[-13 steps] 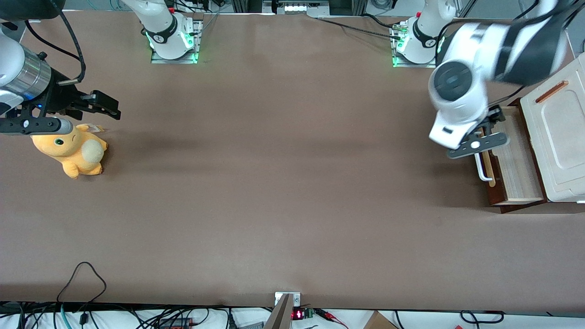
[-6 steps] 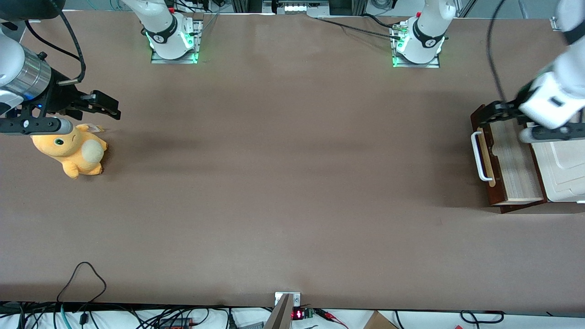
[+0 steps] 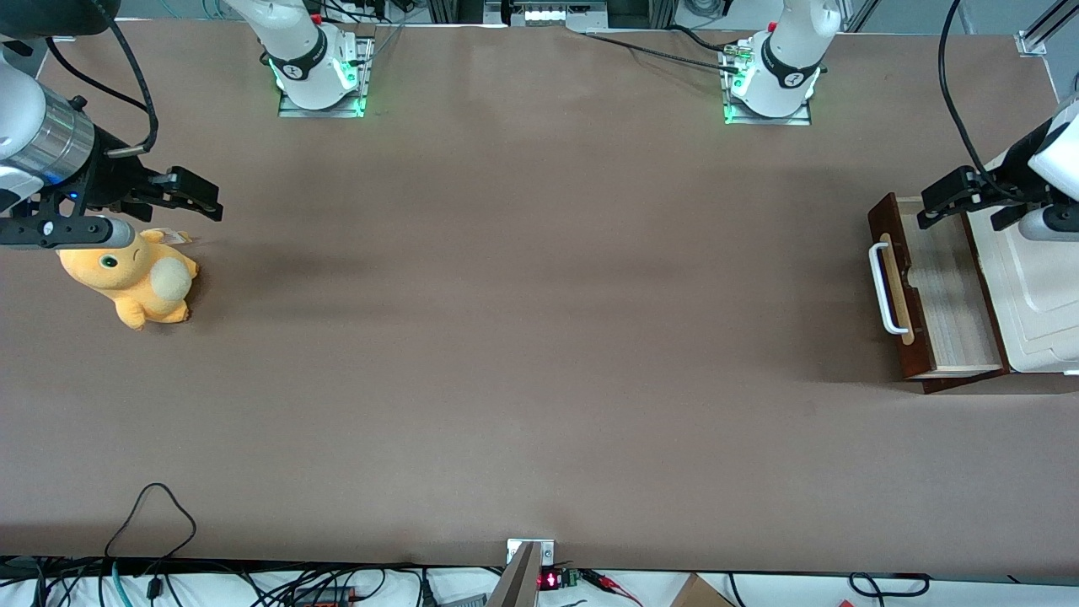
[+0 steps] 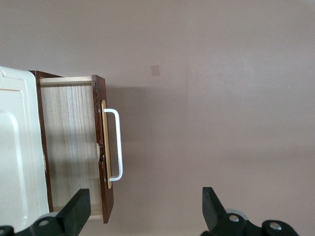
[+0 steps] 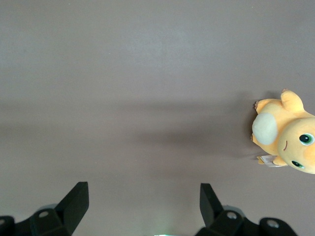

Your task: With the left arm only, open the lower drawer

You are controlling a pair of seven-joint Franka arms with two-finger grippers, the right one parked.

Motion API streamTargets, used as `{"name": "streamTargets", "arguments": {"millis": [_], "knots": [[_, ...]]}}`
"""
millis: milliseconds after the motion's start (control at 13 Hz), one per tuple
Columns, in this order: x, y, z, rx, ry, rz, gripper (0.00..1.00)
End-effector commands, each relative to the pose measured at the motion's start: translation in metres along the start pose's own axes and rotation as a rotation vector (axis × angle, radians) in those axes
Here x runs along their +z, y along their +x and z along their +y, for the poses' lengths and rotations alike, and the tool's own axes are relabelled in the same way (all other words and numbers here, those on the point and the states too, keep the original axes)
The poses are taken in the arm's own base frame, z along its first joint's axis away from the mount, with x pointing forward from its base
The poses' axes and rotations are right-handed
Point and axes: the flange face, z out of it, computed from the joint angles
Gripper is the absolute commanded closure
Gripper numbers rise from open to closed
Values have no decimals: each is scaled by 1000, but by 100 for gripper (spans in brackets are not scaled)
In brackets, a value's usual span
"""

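Brown wood frames the lower drawer (image 3: 936, 291), which stands pulled out from under the white box-like top (image 3: 1033, 287) at the working arm's end of the table (image 3: 539, 337) in the front view. Its pale wood inside is bare, with nothing lying in it. A white bar handle (image 3: 881, 288) sits on a light wood strip on the drawer's front, facing the middle of the table. My gripper (image 3: 969, 202) hangs above the drawer's edge farthest from the front camera, clear of the handle, its black fingers spread and holding nothing. My left arm (image 3: 1054, 160) reaches in over the white top, a black cable (image 3: 952, 93) looping up from it. Toward the parked arm's end lies an orange plush toy (image 3: 135, 282). I can read no writing or brand mark anywhere on the drawer or the top.

From my wrist camera, the drawer (image 4: 74, 147) shows open, its pale inside empty, and the handle (image 4: 115, 145) runs along the dark front. My fingers (image 4: 78, 209) stand wide apart, well above the table, one over the drawer's corner and the other over bare table.

From the right wrist camera, the plush toy (image 5: 288, 137) lies on the table with a small tag (image 5: 268, 160) whose print is too small to read.
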Motion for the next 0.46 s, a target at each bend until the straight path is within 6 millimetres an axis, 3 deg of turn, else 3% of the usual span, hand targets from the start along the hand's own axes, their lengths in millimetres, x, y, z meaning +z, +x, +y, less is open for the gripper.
{"name": "streamTargets", "arguments": {"millis": [0,385], "knots": [[-1,-7,1,24,-18,18,0],[0,-7,7,35,-10,16,0]]}}
